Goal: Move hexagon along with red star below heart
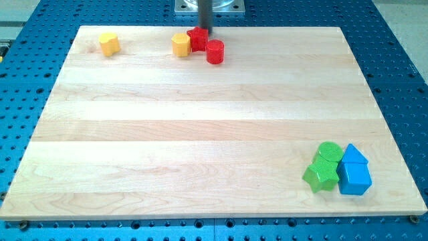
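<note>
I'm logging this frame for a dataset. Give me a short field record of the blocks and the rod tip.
top left: yellow block
top centre cluster: yellow block, red star, red cylinder
bottom right cluster: green cylinder, green star, blue block, blue cube
my tip: at the red star's upper edge
surface: wooden board

— Pale wooden board (200,120), lying on a blue perforated table (401,60).
— At the view's top?
— Yellow heart (109,43) alone; yellow hexagon (180,45) touching red star (197,39), red cylinder (215,51) just beside.
— Bottom right?
— Green cylinder (328,152), green star (320,176), blue triangle (354,155), blue cube (354,179), clustered.
</note>
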### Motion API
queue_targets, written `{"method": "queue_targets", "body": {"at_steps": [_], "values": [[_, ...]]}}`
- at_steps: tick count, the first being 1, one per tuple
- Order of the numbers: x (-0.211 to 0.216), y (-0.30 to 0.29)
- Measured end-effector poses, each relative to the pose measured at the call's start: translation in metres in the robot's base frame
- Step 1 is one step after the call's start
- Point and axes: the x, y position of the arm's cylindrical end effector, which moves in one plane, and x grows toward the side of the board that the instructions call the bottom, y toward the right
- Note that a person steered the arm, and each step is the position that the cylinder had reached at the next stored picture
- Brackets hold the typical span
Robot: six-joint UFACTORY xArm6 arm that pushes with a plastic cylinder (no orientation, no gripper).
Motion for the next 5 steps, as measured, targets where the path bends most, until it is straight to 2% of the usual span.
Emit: {"method": "queue_targets", "body": {"at_steps": [1,3,4,5], "values": [[0.024,-0.005],[0.045,-0.083],[0.013,-0.014],[0.049,-0.037]]}}
